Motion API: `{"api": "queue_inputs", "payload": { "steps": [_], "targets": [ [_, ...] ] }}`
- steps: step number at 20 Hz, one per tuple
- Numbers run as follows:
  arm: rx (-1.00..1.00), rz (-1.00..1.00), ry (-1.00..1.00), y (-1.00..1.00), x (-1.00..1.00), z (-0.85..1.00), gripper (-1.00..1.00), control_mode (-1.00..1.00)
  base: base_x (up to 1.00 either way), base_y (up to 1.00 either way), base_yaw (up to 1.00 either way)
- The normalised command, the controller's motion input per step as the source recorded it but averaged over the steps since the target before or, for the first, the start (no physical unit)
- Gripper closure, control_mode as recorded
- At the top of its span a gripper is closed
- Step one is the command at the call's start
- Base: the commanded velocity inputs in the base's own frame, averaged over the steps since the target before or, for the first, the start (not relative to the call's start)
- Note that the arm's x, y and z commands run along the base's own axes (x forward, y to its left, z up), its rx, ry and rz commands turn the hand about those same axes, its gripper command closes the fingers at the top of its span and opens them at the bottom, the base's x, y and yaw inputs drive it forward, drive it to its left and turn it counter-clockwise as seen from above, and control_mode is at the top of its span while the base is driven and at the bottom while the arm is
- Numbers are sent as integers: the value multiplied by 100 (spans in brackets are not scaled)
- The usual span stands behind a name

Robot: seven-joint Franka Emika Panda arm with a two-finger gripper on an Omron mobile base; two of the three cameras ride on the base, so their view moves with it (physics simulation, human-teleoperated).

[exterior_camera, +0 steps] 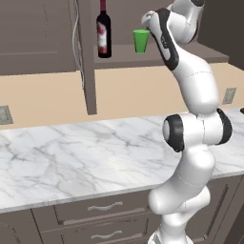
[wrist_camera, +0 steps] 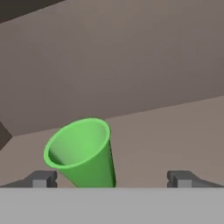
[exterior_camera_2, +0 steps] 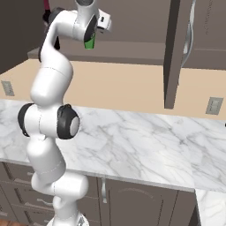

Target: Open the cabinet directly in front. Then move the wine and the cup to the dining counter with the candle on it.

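The cup (wrist_camera: 83, 153) is a small, plain, bright green tapered cup with no handle, wider at its rim than at its base. In the hand view its open mouth faces up and to the left, and the inside shows a slightly lighter green than the outer wall. It stands upright on the floor of the open cabinet (exterior_camera: 157, 55), a dark grey-brown wall unit whose doors are swung out, each with a long curved silver handle.

The gripper (wrist_camera: 109, 178) stands with its fingers spread as wide as they go; the two dark fingertips (wrist_camera: 41, 178) rise at the bottom of the hand view, well apart from each other. Nothing is held between them, and neither tip is seen touching the cup.

The cup sits between the two fingertips but off centre, nearer the left one, with its lower body dropping out of sight just ahead of the hand. In the left base view the cup (exterior_camera: 141, 41) is just beside the front of the hand. The wine (exterior_camera: 103, 33), a dark bottle with a red foil neck and a white-and-red label, stands further along the same shelf, beyond the cup from the hand.
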Motion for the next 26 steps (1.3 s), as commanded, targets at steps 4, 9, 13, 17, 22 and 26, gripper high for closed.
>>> {"api": "queue_inputs", "payload": {
  "steps": [4, 9, 13, 17, 22, 26],
  "targets": [
    [0, 0, 2, 0, 30, 9, -100, -100, 0, 0, 0],
    [0, 0, 5, 0, 49, 0, -100, -100, 0, 0, 0],
    [0, 0, 4, 0, 45, 0, -100, -100, 0, 0, 0],
    [0, 0, 9, 0, 25, -4, -100, -100, 0, 0, 0],
    [-2, 0, 12, 0, 7, -20, -100, -100, 0, 0, 0],
    [-2, 0, 11, 0, 0, -25, -100, -100, 0, 0, 0]
  ]
}}
